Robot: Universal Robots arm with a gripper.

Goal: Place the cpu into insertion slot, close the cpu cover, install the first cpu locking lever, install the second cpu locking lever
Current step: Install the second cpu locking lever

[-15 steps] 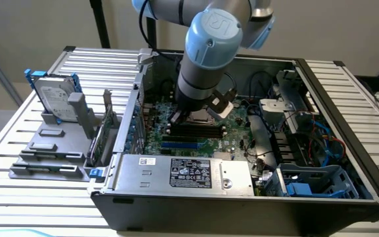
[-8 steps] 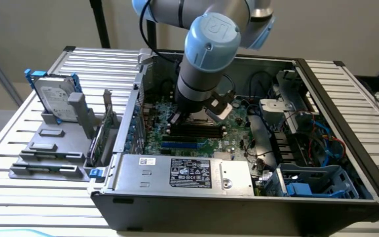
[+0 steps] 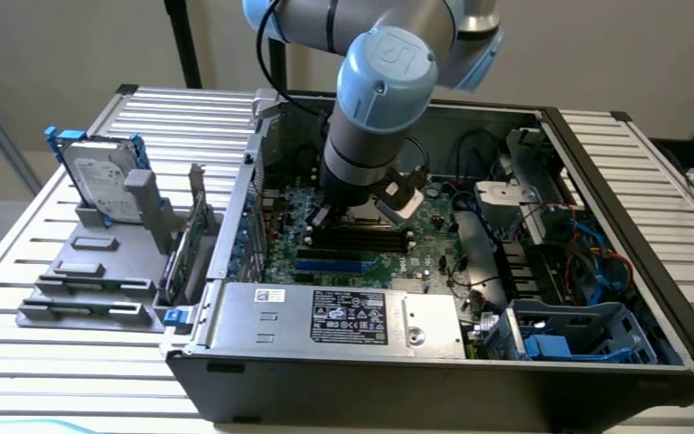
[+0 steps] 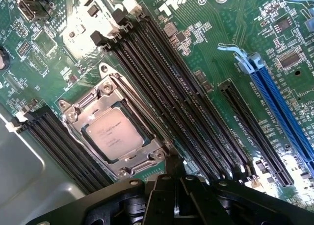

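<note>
Silvery drive caddy (image 3: pixel 104 185): stands upright in a grey holder on the slatted table (image 3: pixel 33 262), at the exterior view's left, outside the case.
Computer case (image 3: pixel 444 375): black tower lying open on the table, with its power supply (image 3: pixel 335 316) along the near edge.
Motherboard (image 3: pixel 323 253): green, on the case floor, with long black memory slots (image 4: pixel 167 87) and a blue expansion slot (image 4: pixel 284 112).
Arm (image 3: pixel 365 136): grey and blue, reaching down into the middle of the case.
Gripper (image 4: pixel 174 186): black fingers drawn together, holding nothing, poised just above the board right beside the socket's corner.
Cpu (image 4: pixel 115 134): pale silver square seated flat in the insertion slot (image 4: pixel 83 132).
Cpu cover (image 4: pixel 142 159): silvery frame lying down over the chip's edges, apparently closed.
Blue drive cage (image 3: pixel 576 334): near right corner of the case.
</note>
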